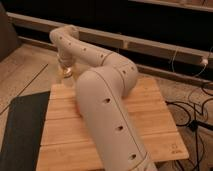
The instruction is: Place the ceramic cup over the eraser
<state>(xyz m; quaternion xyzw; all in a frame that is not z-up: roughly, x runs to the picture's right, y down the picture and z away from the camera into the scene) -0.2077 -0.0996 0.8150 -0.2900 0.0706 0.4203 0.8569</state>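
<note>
From what we can see of the jaws, we honestly can't tell if they're actually clamping anything.

Far left there's a dark mat [20, 131] lying flat on the floor [22, 70], its edge right up against the wooden board [160, 125].

Moving right, the gripper [65, 75] points down at the far left corner of that board, around its back edge. Right at its tips we see a small pale, cream-coloured blob with a bit of shine on it, which we take to be the ceramic cup [67, 72]. Whether it's resting on the wood or lifted off it, we can't tell. We can't make out the eraser.

The big beige arm [107, 115] fills the middle, coming up from the bottom edge, bending at the elbow and reaching back left, covering a good chunk of the board.

On the right, black cables [192, 112] trail over the floor beside the board, and a white plug [204, 61] sits by the wall.
</note>
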